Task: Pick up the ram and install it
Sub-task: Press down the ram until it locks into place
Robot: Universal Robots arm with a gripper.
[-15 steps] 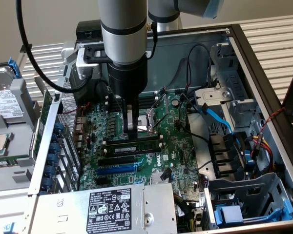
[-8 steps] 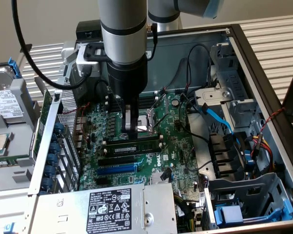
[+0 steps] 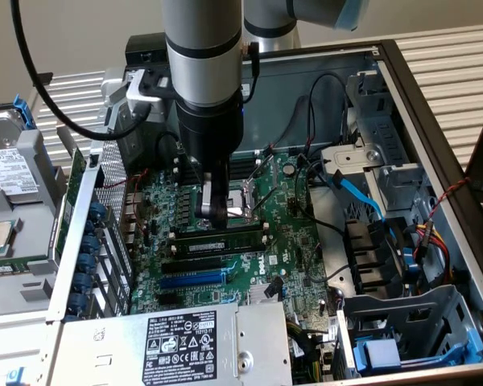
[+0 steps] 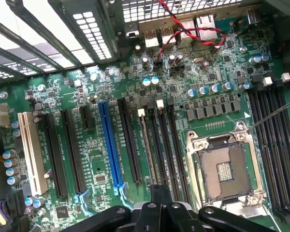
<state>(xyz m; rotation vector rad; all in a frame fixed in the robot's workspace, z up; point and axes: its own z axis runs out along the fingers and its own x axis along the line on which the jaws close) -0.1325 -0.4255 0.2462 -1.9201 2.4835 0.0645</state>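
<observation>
The ram, a long green stick with black chips, lies level along a black memory slot in the middle of the motherboard. My gripper hangs straight down over its middle, shut, with the fingertips at the ram's top edge and nothing visibly pinched between them. Whether they touch the edge I cannot tell. In the wrist view the ram runs edge-on as a thin strip from a white latch toward my gripper, beside three empty black memory slots.
The open CPU socket lies just behind the gripper. A blue expansion slot and black slots lie nearer the power supply. Cables and a drive cage crowd the exterior view's right. A case wall bounds the left.
</observation>
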